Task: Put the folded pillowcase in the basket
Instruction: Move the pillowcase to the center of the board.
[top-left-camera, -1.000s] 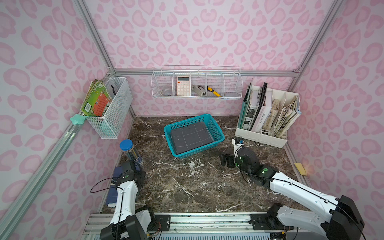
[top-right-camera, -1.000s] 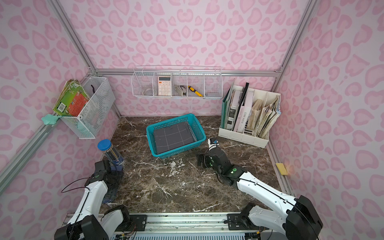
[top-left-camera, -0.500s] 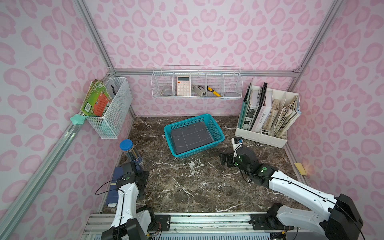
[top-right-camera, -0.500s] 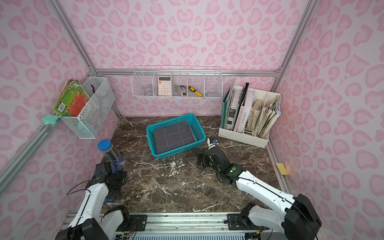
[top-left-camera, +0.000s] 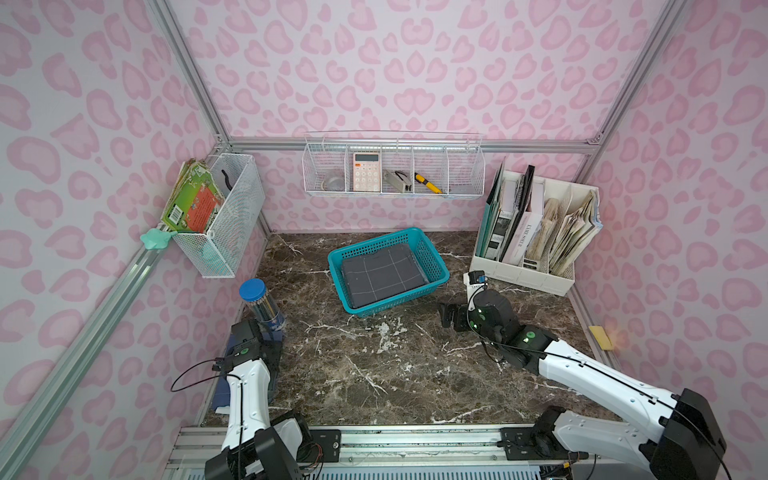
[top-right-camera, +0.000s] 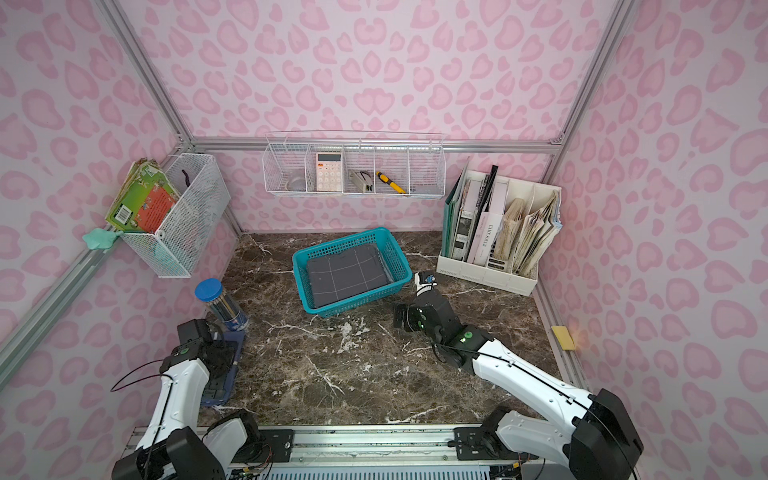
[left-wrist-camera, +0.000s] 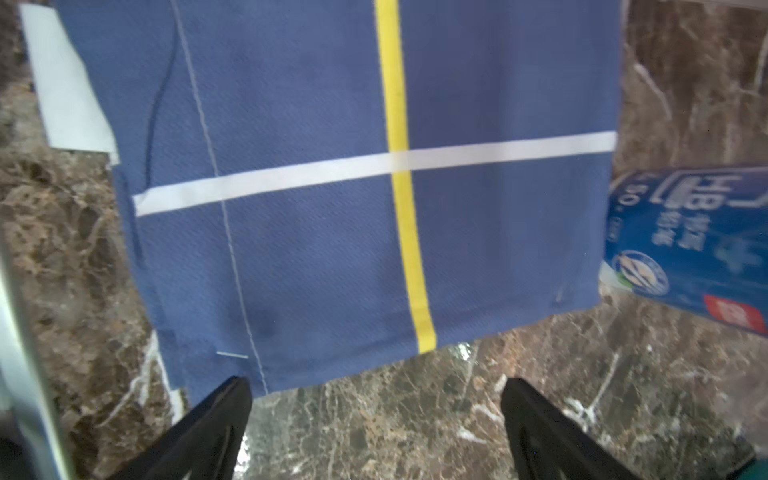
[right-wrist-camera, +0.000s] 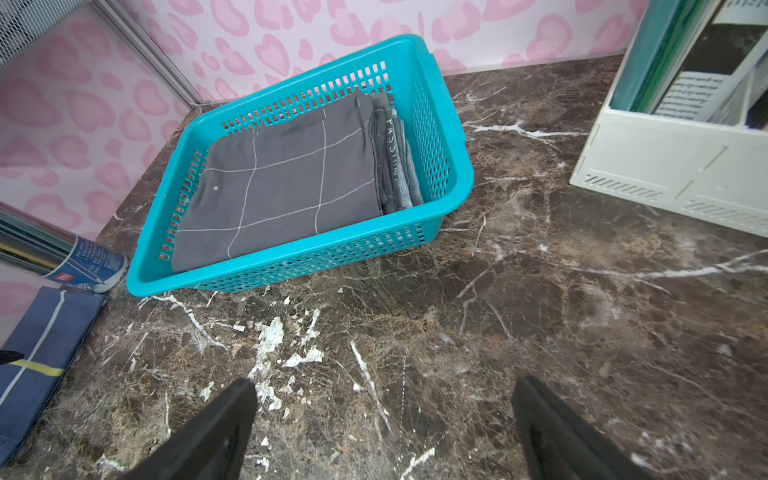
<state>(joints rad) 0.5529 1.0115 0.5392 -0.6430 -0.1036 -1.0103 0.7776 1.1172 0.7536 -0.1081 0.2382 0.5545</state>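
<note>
- Our left hand (left-wrist-camera: 374, 382) is spread wide and empty at the edge of the blue pillowcase (left-wrist-camera: 332, 187), which lies folded on the table (left-wrist-camera: 540, 395) beside a pencil tube (left-wrist-camera: 685, 241).
- Our right hand (right-wrist-camera: 385, 381) gapes empty over the table, near the basket (right-wrist-camera: 316, 259).
- A grey pillowcase (right-wrist-camera: 282, 187) lies folded inside it.

In both top views the left arm (top-left-camera: 245, 386) covers most of the blue folded pillowcase (top-left-camera: 219, 397) at the surface's left edge, while the left wrist view crops one end of it and shows the blurred pencil tube (left-wrist-camera: 685, 241) only in part, its small print unreadable.
</note>
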